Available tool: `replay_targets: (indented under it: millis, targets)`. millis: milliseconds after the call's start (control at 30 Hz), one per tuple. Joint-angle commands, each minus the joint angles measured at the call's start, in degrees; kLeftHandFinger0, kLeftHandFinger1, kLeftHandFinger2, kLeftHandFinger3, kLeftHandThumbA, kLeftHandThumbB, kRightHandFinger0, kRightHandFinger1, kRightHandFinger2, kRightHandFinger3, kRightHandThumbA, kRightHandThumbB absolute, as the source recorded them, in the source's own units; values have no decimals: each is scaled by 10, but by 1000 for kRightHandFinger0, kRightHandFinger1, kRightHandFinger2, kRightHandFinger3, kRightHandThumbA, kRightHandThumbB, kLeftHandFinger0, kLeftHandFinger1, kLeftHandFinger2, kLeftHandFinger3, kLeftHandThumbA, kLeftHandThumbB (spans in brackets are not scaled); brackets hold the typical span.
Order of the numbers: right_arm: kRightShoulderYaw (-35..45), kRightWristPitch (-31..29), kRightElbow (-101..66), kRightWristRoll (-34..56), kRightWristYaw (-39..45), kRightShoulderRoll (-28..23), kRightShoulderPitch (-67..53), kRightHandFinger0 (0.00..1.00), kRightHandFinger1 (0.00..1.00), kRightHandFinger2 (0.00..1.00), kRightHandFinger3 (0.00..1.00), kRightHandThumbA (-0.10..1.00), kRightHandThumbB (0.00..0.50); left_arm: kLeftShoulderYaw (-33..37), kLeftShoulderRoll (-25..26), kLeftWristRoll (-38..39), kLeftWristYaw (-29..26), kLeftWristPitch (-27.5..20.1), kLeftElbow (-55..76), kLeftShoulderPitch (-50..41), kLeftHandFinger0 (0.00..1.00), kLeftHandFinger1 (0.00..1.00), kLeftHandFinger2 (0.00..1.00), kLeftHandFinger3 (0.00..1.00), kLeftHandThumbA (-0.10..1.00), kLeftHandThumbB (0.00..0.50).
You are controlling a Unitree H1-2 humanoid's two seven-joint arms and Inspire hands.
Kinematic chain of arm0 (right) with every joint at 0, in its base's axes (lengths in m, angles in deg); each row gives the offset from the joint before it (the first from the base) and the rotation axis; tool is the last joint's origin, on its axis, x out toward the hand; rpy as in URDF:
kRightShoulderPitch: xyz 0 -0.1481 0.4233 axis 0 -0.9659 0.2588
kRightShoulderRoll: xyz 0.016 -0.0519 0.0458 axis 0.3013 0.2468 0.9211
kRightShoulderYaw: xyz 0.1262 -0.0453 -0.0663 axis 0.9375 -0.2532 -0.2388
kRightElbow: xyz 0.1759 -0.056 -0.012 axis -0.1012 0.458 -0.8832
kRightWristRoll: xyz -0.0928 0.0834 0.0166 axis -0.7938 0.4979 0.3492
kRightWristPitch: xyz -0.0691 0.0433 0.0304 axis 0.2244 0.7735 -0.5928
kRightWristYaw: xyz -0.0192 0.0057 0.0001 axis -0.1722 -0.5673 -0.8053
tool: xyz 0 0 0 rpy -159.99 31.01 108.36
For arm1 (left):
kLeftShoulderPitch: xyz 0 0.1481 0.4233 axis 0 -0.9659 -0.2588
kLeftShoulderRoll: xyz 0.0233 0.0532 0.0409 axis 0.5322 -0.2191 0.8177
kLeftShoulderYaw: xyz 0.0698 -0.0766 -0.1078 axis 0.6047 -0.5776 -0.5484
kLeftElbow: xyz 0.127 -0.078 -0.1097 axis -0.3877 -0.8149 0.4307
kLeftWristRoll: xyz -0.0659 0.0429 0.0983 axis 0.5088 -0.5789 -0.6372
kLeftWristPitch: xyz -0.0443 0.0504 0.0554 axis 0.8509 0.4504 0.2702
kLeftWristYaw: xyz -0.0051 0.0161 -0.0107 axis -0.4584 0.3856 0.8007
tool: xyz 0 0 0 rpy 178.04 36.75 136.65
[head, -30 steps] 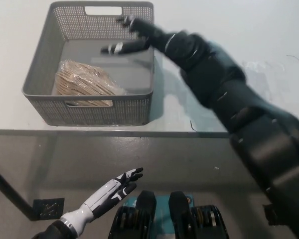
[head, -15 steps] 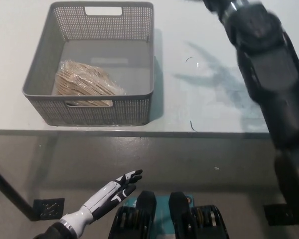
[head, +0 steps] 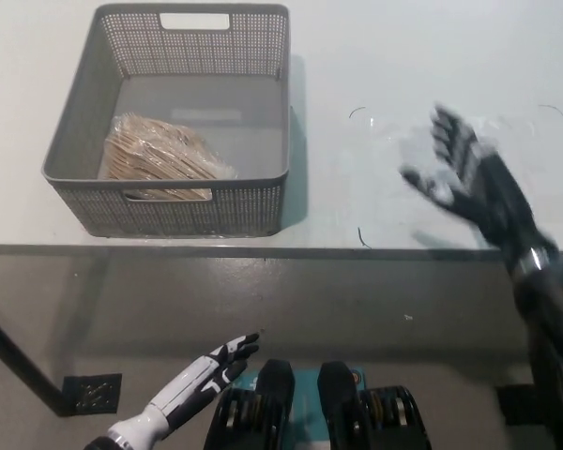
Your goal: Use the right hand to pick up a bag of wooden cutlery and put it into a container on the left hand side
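A clear bag of wooden cutlery [head: 162, 157] lies in the front left part of the grey mesh basket [head: 260, 202] on the white table. My black right hand [head: 464, 176] hovers over the table's right side, well apart from the basket, blurred by motion, open with fingers spread and nothing in it. Down at the lower left, below the table's front edge, rests my white left hand [head: 202, 382], open with straight fingers.
The white table [head: 375, 75] reaches past the basket to the right and back; its front edge runs across the picture's middle. Thin dark marks [head: 361, 237] show on the table near that edge. Grey floor lies below.
My right hand left the basket, swung up and right, and now has come down over the table's right side. The bag stays in the basket. The left hand sank slightly.
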Motion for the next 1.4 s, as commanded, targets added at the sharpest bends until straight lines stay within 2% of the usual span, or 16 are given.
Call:
replay_targets:
  millis: [0,100,267,333,400,467,733,1000,1067,1133,1233,1300,1367]
  targets:
    - [33,-26,-239,170,28,27,-176,1000,1000,1000,1000,1000,337,-62,-36,48,-81,-99,-23,-27,1000,1000,1000,1000,1000,365]
    - [20,-59,-196,174,39,51,-230,1000,1000,1000,1000,1000,312,-79,-61,54,-97,-118,-23,-43,1000,1000,1000,1000,1000,335]
    - [-11,-88,-150,158,36,98,-292,1000,1000,1000,1000,1000,321,-95,-91,36,-122,-122,-9,-65,1000,1000,1000,1000,1000,319]
    - [-29,-119,-121,147,37,127,-320,1000,1000,1000,1000,1000,280,-98,-106,32,-132,-122,-6,-77,1000,1000,1000,1000,1000,300]
    - [-40,-113,-106,148,35,145,-338,1000,1000,1000,1000,1000,277,-101,-116,36,-134,-122,-5,-84,1000,1000,1000,1000,1000,283]
    - [-54,-135,-81,132,30,161,-353,1000,1000,1000,1000,1000,260,-104,-127,46,-129,-122,-6,-91,1000,1000,1000,1000,1000,289]
    - [-80,-158,-13,110,21,163,-325,1000,1000,1000,1000,1000,226,-106,-149,67,-130,-122,-13,-105,1000,1000,1000,1000,1000,235]
    - [-84,-171,13,106,5,171,-298,1000,1000,1000,1000,1000,235,-111,-147,86,-118,-122,-32,-97,1000,1000,1000,1000,1000,253]
    - [-84,-170,11,104,3,168,-299,1000,1000,1000,1000,1000,230,-112,-145,91,-113,-122,-34,-95,1000,1000,1000,1000,1000,241]
    - [-83,-160,5,103,0,163,-302,1000,1000,1000,1000,1000,246,-114,-147,95,-112,-122,-36,-96,1000,1000,1000,1000,1000,253]
    - [-82,-157,2,110,5,160,-308,1000,1000,1000,1000,1000,235,-113,-148,93,-113,-122,-35,-104,1000,1000,1000,1000,1000,263]
    - [-83,-160,0,101,1,155,-312,1000,1000,1000,1000,1000,262,-113,-148,94,-112,-122,-37,-108,1000,1000,1000,1000,1000,266]
    - [-84,-159,0,104,3,153,-317,1000,1000,1000,1000,1000,262,-112,-149,94,-111,-122,-39,-112,1000,1000,1000,1000,1000,269]
